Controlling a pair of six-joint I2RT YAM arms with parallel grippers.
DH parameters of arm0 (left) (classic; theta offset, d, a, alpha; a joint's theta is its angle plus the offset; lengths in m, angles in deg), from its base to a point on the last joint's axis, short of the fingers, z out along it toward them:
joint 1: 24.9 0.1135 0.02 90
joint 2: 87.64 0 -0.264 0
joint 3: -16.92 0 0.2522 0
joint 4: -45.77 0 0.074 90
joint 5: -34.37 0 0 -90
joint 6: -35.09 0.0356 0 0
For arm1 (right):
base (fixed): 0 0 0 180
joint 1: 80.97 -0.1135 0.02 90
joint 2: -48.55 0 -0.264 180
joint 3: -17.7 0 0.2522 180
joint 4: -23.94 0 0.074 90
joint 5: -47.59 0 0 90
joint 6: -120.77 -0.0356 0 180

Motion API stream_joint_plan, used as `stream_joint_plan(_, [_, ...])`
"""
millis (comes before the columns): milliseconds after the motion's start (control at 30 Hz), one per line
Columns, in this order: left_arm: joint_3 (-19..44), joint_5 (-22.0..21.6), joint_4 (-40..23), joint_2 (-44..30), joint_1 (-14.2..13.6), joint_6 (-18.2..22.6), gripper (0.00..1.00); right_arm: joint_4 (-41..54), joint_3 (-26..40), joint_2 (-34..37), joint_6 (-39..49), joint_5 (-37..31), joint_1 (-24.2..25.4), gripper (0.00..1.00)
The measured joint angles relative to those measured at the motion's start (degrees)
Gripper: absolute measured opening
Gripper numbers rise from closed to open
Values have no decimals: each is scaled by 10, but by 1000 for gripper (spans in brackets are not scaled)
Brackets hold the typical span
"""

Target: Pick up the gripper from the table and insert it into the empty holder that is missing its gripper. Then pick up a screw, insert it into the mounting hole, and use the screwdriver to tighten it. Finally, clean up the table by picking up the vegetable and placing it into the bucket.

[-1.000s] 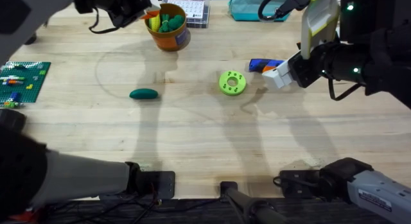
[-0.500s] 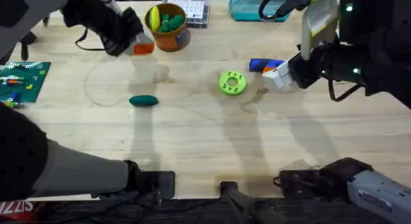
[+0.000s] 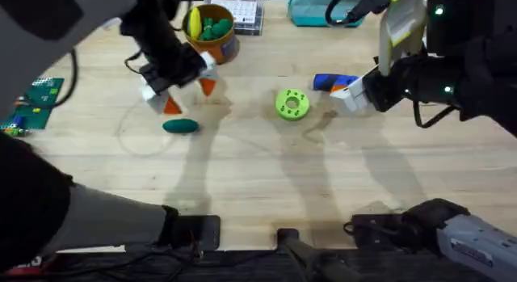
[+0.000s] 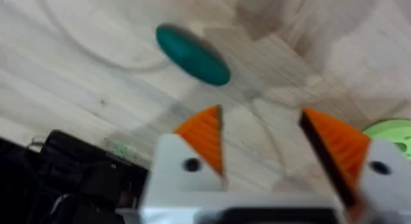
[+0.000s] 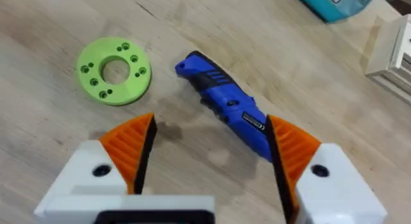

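The vegetable, a small dark green oblong, lies on the wooden table left of centre. My left gripper hovers just behind it, open and holding nothing. In the left wrist view the vegetable lies ahead of the orange pads. The orange-brown bucket stands at the back, with yellow and green toys inside. My right gripper is open over the blue screwdriver; the screwdriver lies between and beyond its pads. The loose gripper part, holder and screw are out of view.
A lime-green disc with holes lies at the middle, left of the right gripper. A teal pouch and a clear parts box sit at the back edge. A green brick plate lies at the far left.
My left gripper has swung from beside the bucket at the back, forward and to the right, and now hangs over the vegetable. The right arm has not moved.
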Motion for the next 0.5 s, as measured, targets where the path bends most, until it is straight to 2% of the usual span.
stream_joint_plan(33, [0, -11, -8, 0, -11, -21, 890, 0, 0, 0, 0, 0, 0, 967])
stream_joint_plan(100, [0, -31, -24, 0, -26, -66, 971, 0, 0, 0, 0, 0, 0, 967])
stream_joint_plan(133, [0, -39, -29, 0, -30, -84, 976, 0, 0, 0, 0, 0, 0, 967])
stream_joint_plan(167, [-10, -57, -29, 2, -31, -141, 977, 1, 0, 0, 0, 0, 0, 967])
stream_joint_plan(233, [-25, -64, -24, 7, -30, -173, 977, 1, 0, 0, 0, 0, 0, 967])
stream_joint_plan(367, [-75, -71, 22, 31, -30, -214, 980, 2, 0, 0, 0, 0, 0, 967])
stream_joint_plan(500, [-138, -69, 84, 60, -23, -235, 989, 2, 0, 0, 0, 0, 0, 967])
